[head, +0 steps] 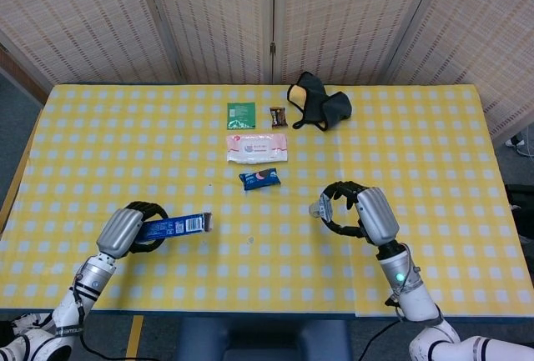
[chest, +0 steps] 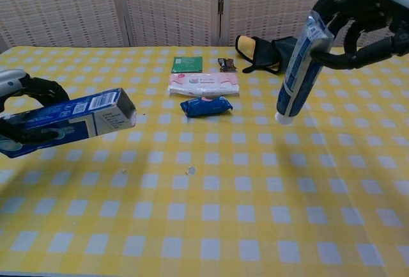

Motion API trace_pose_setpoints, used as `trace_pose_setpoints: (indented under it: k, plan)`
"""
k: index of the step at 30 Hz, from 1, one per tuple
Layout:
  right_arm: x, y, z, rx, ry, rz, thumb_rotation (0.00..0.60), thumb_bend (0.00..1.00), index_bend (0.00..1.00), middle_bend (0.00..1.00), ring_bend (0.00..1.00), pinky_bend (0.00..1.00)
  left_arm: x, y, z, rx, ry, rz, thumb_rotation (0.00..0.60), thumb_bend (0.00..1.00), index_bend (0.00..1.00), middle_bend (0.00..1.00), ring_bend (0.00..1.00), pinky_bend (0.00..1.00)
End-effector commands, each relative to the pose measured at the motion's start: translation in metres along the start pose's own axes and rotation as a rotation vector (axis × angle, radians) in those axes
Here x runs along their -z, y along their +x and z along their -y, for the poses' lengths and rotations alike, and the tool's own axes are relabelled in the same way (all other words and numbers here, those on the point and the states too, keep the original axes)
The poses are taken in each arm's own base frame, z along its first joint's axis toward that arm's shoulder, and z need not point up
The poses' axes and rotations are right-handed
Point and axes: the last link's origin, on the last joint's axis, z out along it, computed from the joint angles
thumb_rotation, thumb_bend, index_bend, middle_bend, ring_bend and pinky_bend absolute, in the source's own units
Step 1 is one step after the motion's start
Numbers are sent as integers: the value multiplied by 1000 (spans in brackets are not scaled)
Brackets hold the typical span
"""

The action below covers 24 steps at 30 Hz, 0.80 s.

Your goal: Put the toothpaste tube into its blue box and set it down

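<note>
Left hand: my left hand (head: 125, 229) sits at the lower left of the head view, fingers wrapped round the blue box (head: 177, 226); the box is lifted off the worktop (head: 434, 152) and its open end points toward the frame's middle; in the chest view the open end tilts a little upward
Right hand: my right hand (chest: 364, 15) is at the upper right of the chest view, clasping the toothpaste tube (chest: 298, 72) by its flat crimped end; the tube hangs nearly upright in the air, cap end down, clear of the cloth
Gap between them: I see box and tube well apart, one at each side of the frame; only bare yellow-checked cloth lies between them, plus a small pale speck (chest: 190, 170) low in the middle
Other things: a blue snack packet (head: 259, 178) lies just above that gap, centre frame; behind it a pink-and-white wipes pack (head: 257, 147); further up a green sachet (head: 241, 112) with a small dark wrapped sweet (head: 278, 116) beside it; a black and yellow pouch (head: 318, 102) sits at the upper middle right
Count: one box; one tube; one snack packet; one wipes pack; one sachet; one sweet; one pouch
Backdrop: woven folding screens (head: 267, 11) stand behind the far edge
</note>
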Motion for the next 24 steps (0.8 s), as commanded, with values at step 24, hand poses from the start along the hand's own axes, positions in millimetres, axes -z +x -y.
trace_pose_setpoints:
  k: [24]
  plan:
    - [-50, -8, 103, -743, 3, 16, 600, 326, 697, 554, 490, 639, -13, -7, -59, 319, -28, -78, 600, 508, 535, 425, 341, 300]
